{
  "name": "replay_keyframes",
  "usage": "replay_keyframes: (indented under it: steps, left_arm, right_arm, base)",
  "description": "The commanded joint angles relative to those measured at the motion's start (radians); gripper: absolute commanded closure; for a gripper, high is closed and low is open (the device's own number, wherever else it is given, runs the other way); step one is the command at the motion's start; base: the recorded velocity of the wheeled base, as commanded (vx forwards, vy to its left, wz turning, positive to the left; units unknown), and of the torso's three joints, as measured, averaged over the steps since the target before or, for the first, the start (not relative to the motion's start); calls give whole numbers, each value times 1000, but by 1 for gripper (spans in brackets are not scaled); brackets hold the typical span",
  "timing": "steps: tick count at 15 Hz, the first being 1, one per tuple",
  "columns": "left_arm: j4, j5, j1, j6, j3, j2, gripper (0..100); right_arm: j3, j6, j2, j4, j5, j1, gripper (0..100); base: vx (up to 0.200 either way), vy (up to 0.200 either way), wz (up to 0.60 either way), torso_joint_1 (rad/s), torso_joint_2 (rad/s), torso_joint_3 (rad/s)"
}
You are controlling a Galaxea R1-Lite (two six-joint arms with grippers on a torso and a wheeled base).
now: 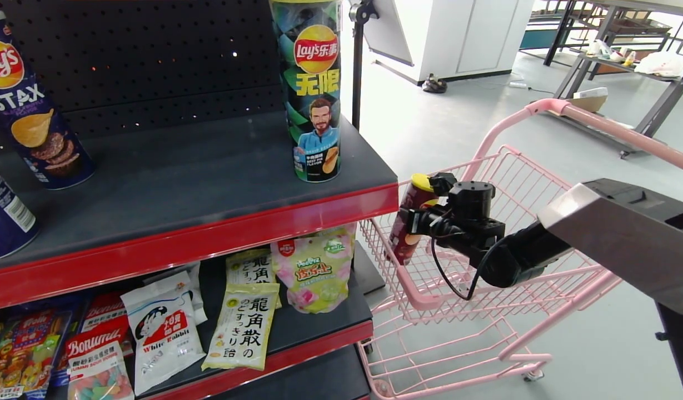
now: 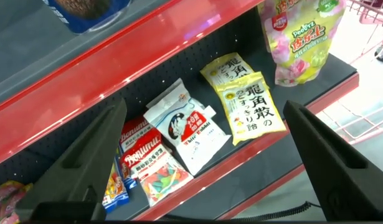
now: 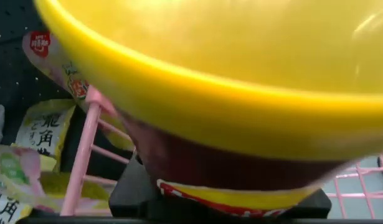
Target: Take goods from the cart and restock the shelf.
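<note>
My right gripper [image 1: 422, 218] is shut on a dark red chip can [image 1: 408, 225] with a yellow lid [image 1: 420, 181]. It holds the can slightly tilted above the pink cart's [image 1: 547, 105] front corner, just right of the upper shelf's red edge [image 1: 219, 230]. Close up, the yellow lid [image 3: 241, 74] and the red can body [image 3: 228, 165] sit in my right gripper [image 3: 222, 202]. My left gripper [image 2: 205, 109] is open, its fingers [image 2: 85, 162] spread wide in front of the lower shelf with nothing between them.
On the upper shelf a green chip can [image 1: 316, 94] stands near the right end and blue chip cans [image 1: 33, 116] at the left, with bare board [image 1: 180, 166] between. Several snack bags [image 1: 247, 328] lie on the lower shelf [image 2: 266, 168]. The cart's basket [image 1: 519, 289] looks empty.
</note>
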Motion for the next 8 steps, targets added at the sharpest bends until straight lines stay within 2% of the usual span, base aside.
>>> replay_keyframes:
  steps: [1, 5, 8]
  left_arm:
    - [0, 0, 0, -1, 5, 0, 0]
    - [-2, -6, 0, -20, 5, 2, 0]
    - [-2, -9, 0, -21, 6, 0, 0]
  right_arm:
    - [102, -17, -248, 110, 5, -15, 100]
    - [195, -129, -530, 257, 34, -90, 100]
    - [336, -140, -759, 366, 51, -87, 100]
  base:
    - [0, 0, 0, 0, 0, 0]
    - [0, 0, 0, 0, 0, 0]
    - [0, 0, 0, 0, 0, 0]
